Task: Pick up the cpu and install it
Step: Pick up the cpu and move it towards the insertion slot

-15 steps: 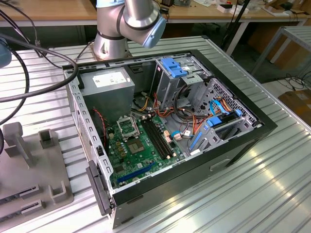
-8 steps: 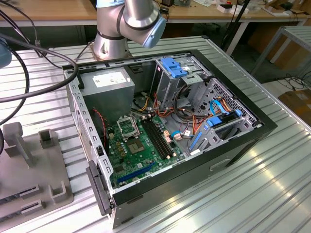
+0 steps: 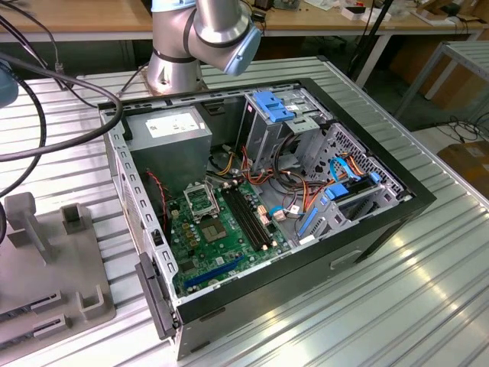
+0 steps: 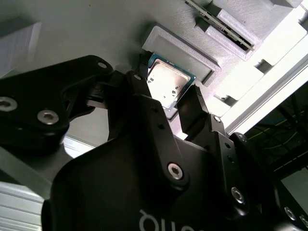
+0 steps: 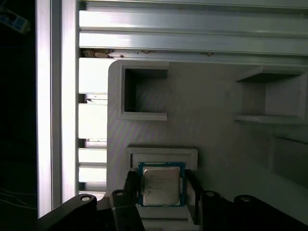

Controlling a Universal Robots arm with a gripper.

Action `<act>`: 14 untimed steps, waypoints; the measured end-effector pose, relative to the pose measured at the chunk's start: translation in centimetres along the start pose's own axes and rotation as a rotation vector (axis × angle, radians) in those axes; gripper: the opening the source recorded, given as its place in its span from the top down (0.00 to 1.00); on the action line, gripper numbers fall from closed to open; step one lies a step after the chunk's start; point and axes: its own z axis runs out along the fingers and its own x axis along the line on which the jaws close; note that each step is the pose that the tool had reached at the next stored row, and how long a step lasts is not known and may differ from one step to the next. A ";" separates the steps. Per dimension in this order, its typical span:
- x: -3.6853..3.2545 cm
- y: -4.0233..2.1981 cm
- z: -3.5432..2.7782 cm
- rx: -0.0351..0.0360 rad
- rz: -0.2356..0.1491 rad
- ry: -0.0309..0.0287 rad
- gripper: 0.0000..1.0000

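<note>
Jaws of the gripper (image 4: 166, 86) (image 5: 161, 180) are shut on the cpu (image 4: 166, 83) (image 5: 161, 187) - one black finger sits on each side of it, and the fingers (image 4: 192, 106) (image 5: 131, 185) press right up against its two edges in both wrist views. The cpu is a small flat square with a shiny grey top and a thin green rim. It lies flat in a low grey holder (image 4: 185, 45) (image 5: 163, 155) that wraps round its end away from the gripper.

That holder sits near one edge of a big grey plate (image 4: 96, 29) (image 5: 207, 130) (image 3: 53, 267). A square pocket (image 5: 144, 94) is near the same edge of the plate, further from the gripper. In the second wrist view a long thin card (image 4: 221, 26) stands in a slot on the plate, past the holder.

The plate rests on a ribbed metal table (image 5: 192, 29) (image 3: 397, 298), at the table's edge on the exterior view's left. Near the middle of the table lies an open computer case (image 3: 306, 264). Inside it is a green board (image 3: 214, 248) with a hollow square metal frame (image 3: 200, 200) and long black slots (image 3: 248, 218) just beside it. A grey box (image 3: 172, 130) fills one corner of the case - and the arm (image 3: 214, 30) stands on the table just past that corner.
</note>
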 end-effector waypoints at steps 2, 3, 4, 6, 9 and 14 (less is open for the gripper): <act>-0.01 0.00 0.00 -0.0001 0.000 -0.0001 0.48; -0.01 0.00 -0.01 -0.0002 0.000 -0.0003 0.48; -0.01 0.00 -0.03 -0.0002 0.000 -0.0002 0.48; -0.01 0.00 -0.05 -0.0001 0.000 -0.0002 0.48; -0.01 0.00 -0.06 -0.0001 0.000 -0.0001 0.48; -0.02 -0.01 -0.11 0.0048 0.000 0.0001 0.48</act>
